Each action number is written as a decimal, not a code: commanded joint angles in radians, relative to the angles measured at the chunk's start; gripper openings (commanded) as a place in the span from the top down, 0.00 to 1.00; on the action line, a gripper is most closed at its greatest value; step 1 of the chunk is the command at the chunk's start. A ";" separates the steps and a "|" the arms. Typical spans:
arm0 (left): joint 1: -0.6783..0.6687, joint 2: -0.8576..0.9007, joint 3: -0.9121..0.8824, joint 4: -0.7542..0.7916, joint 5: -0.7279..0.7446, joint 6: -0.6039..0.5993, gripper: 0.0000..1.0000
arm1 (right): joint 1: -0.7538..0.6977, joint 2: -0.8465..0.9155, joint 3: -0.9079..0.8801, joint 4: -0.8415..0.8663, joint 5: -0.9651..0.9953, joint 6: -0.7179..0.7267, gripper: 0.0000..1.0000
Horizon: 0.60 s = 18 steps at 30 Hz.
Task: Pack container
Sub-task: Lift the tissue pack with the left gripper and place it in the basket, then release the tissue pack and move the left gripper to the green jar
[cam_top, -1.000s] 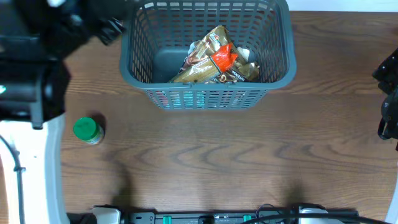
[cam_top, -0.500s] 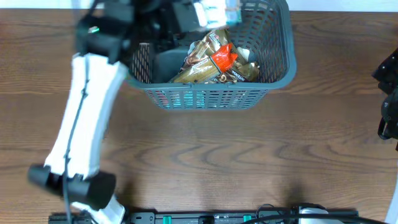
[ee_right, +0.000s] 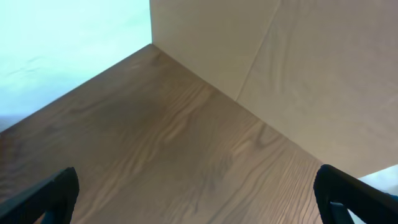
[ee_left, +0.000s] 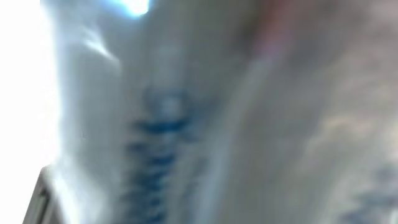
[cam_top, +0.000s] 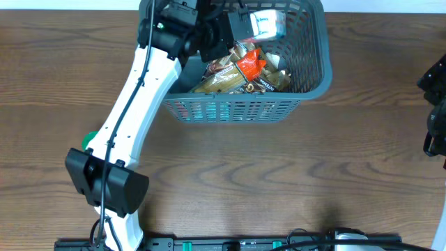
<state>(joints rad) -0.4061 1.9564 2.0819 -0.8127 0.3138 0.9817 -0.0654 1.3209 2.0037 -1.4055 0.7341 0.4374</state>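
Note:
The grey-blue slatted basket (cam_top: pixel 315 77) stands at the back middle of the table. Brown and red snack packets (cam_top: pixel 240 70) lie inside it. My left gripper (cam_top: pixel 238 26) reaches over the basket's back left and is shut on a white and light-blue packet (cam_top: pixel 265 24), held above the basket's inside. The left wrist view is filled by the blurred white-blue packet (ee_left: pixel 186 124); its fingers are hidden. My right gripper (cam_top: pixel 435 136) rests at the table's right edge, open and empty, its dark fingertips wide apart over bare wood (ee_right: pixel 193 199).
A green-lidded jar (cam_top: pixel 86 139) stands at the left, mostly hidden behind my left arm. The left arm's white link (cam_top: pixel 132 104) crosses the table from front left to the basket. A pale wall meets the table by the right gripper.
My left arm has swung from the far left to over the basket, carrying the white packet further right above it. The green jar is now mostly covered. The right arm has not moved.

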 commanded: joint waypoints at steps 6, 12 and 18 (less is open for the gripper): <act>0.008 -0.024 0.004 0.021 -0.075 -0.138 0.02 | -0.006 -0.002 0.005 -0.002 0.017 0.011 0.01; 0.022 -0.086 0.004 0.008 -0.253 -0.292 0.02 | -0.006 -0.002 0.005 -0.002 0.017 0.011 0.01; 0.084 -0.215 0.004 -0.066 -0.412 -0.534 0.02 | -0.006 -0.002 0.005 -0.002 0.017 0.011 0.01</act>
<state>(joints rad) -0.3622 1.8442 2.0819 -0.8539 0.0265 0.6254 -0.0654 1.3209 2.0037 -1.4055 0.7338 0.4374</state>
